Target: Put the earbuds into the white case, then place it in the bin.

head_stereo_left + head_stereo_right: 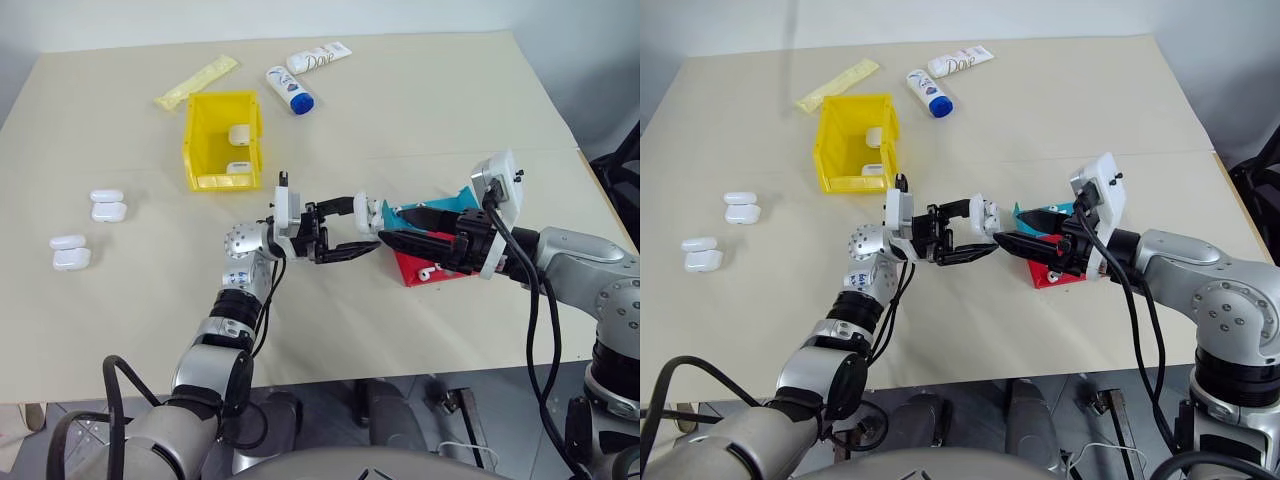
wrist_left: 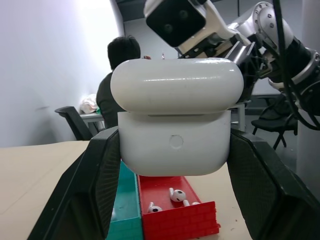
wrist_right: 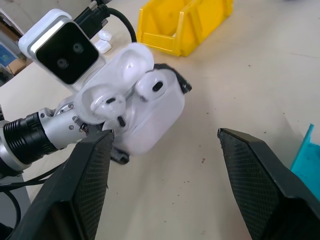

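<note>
1. Your left tool (image 1: pixel 345 228) is clamped on the white case (image 3: pixel 145 112), held up off the bench (image 1: pixel 420 120) just beside the red tray (image 2: pixel 175 220). The lid stands open. If you tilt the case toward the bin now, the earbuds (image 3: pixel 150 86) can tip out.
2. One earbud sits well down in its well, but the other (image 3: pixel 107 102) lies askew near the lid hinge, as far as the right wrist view shows. Press the lid down on it and it may jam or pop out.
3. Your right tool (image 1: pixel 390 228) stands with its fingers apart and empty, close to the case. A nudge from it in closing the lid could twist the case in the left grip.
4. The bin (image 1: pixel 222 140) lies well apart from the case and already holds other cases. Let go too high and the case may bounce open.
5. Loose earbuds (image 2: pixel 176 195) remain in the red tray; don't sweep it with the right arm.
</note>
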